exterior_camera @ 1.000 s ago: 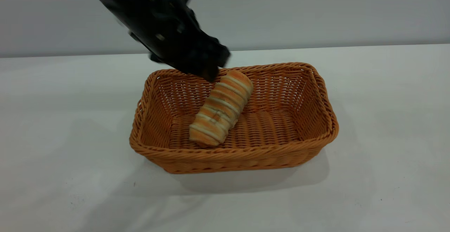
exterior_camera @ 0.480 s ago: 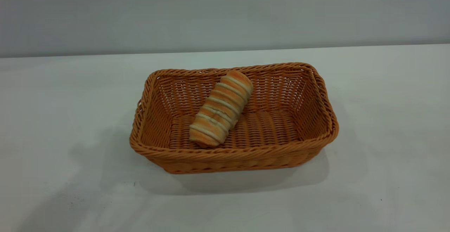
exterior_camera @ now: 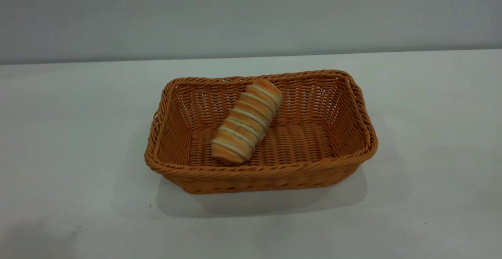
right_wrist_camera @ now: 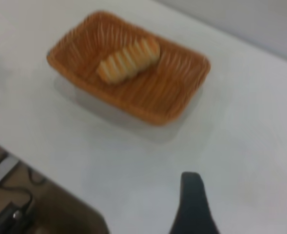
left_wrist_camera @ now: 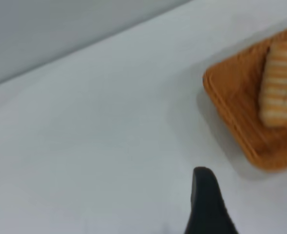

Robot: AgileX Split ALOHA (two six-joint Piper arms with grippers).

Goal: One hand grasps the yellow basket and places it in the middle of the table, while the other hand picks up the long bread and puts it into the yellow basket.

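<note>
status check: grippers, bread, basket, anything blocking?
Left gripper and right gripper both off the basket, over bare table. Long bread lies slanted inside yellow basket, far end propped on its back wall. Nothing in the way.

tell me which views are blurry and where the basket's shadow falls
Exterior view: sharp; the basket casts a soft shadow on the table along its near side, toward the camera. Left wrist view: soft all over, the bread and one dark finger smeared. Right wrist view: also soft, with a faint shadow under the basket's edge.
</note>
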